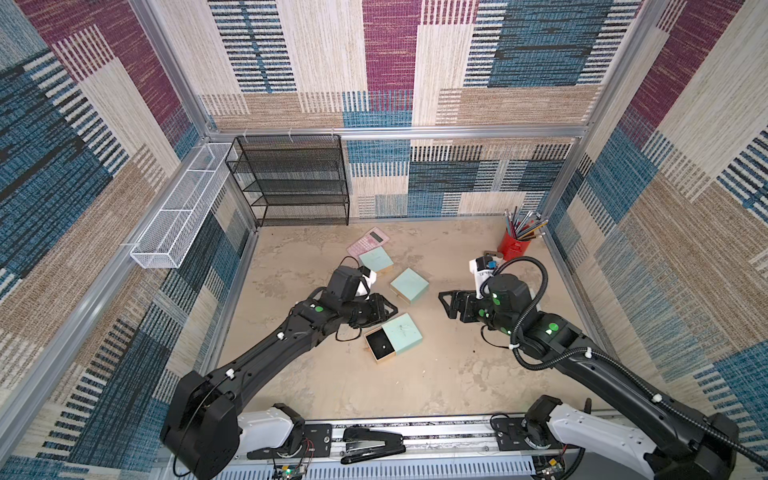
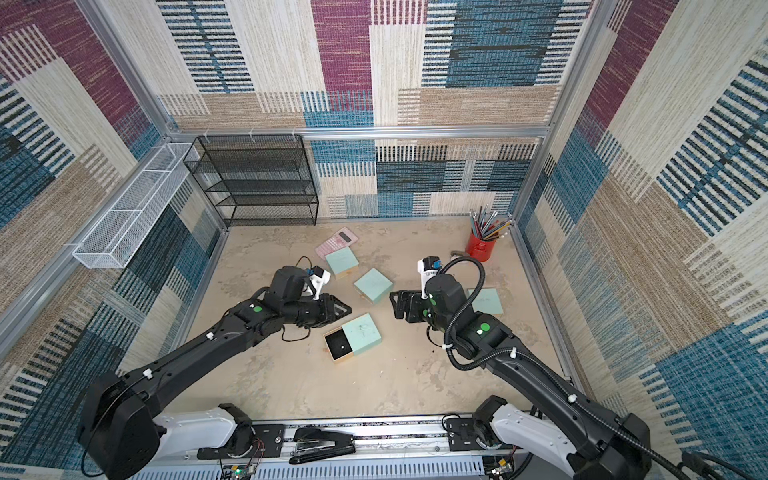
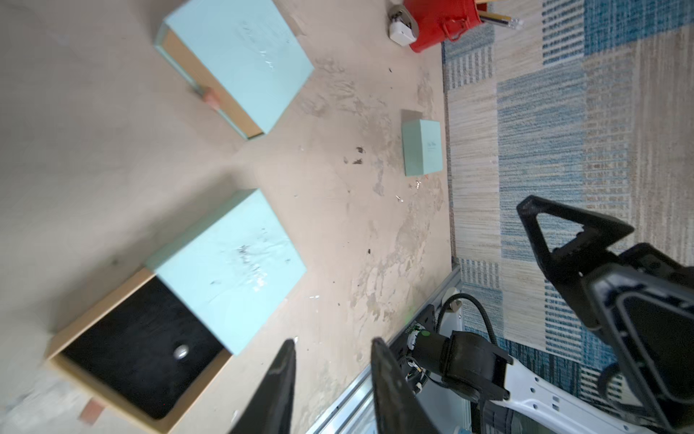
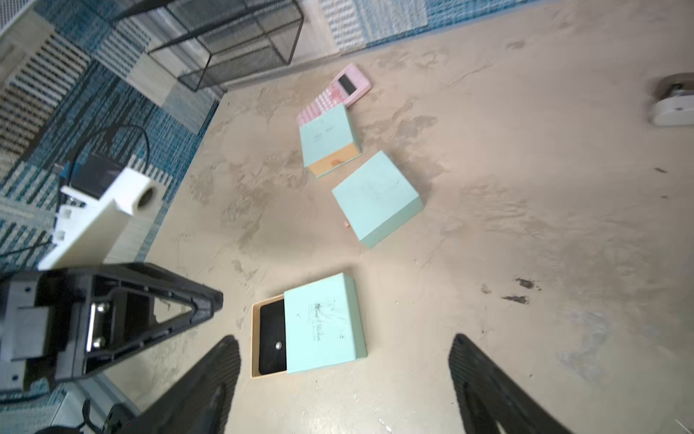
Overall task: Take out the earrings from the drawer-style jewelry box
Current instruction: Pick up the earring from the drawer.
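**Overhead and wrist views of your two-arm cell.** The stained beige tabletop (image 1: 436, 374) fills the enclosure floor. At its far edge stands a black mesh shelf (image 1: 291, 183), and a white mesh basket (image 1: 178, 208) hangs on the side wall next to it.

Your two arms reach in from the near rail and face each other across the middle. The left fingers (image 1: 390, 308) stand a little apart with nothing between them, just beyond the far corner of the open jewelry box (image 1: 402, 334). The right fingers (image 1: 442, 297) are spread wide and equally empty. Bare tabletop separates them from the left pair.

Four mint-green boxes lie on the tabletop:
- The jewelry box, nearest you, has its drawer (image 1: 380, 347) pulled about halfway out of the sleeve.
- A middle box (image 1: 409, 284) is closed.
- A far box (image 1: 376, 259) covers one end of a pink calculator (image 1: 368, 241).
- A fourth box (image 2: 486, 301) is partly hidden behind the right arm.

A red cup of pencils (image 1: 514, 245) occupies the far right corner. A black stapler (image 1: 372, 446) rests on the near rail.

One earring (image 4: 278, 345), a pale glinting stud, sits on the drawer's black lining near its middle. In the left wrist view, two pale glints (image 3: 399, 198) lie on the tabletop near the fourth box. They may be further studs, but they are too small to tell.
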`<state>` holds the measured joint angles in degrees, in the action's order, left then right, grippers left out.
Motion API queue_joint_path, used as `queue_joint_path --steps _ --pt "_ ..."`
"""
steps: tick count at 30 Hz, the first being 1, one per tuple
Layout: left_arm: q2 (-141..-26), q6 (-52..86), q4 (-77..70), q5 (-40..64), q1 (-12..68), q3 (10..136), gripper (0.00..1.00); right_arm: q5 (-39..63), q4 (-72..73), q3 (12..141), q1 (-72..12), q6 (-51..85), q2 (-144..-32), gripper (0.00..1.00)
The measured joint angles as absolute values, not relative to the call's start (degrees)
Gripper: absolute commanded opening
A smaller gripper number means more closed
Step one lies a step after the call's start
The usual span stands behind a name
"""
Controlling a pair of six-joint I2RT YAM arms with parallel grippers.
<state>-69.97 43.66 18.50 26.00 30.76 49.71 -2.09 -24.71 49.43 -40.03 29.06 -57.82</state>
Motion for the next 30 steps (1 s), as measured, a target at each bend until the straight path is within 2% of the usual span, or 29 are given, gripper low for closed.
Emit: queue_joint_path --steps 5,10,20,27,30 --pt "-63.9 41.1 24.1 27.5 24.0 46.7 0.63 -1.5 -24.8 52.2 -47.8 29.1 -66.7 0.82" --pt "-60.2 38.5 29.3 29.5 19.9 44.2 0.79 0.3 -24.7 55.9 -53.4 28.8 -77.8 0.7" --pt "-57.3 35.1 35.0 33.4 13.7 41.6 0.83 3.3 -23.8 63.2 -58.2 27.9 -92.3 0.45" --pt "-57.5 33.8 36.4 36.9 13.0 43.0 0.86 4.5 -23.9 66.0 -58.5 27.1 -98.5 0.32" --pt "-57.3 33.3 36.7 37.7 12.9 43.0 0.86 5.0 -23.8 66.9 -58.7 26.9 -100.3 0.3"
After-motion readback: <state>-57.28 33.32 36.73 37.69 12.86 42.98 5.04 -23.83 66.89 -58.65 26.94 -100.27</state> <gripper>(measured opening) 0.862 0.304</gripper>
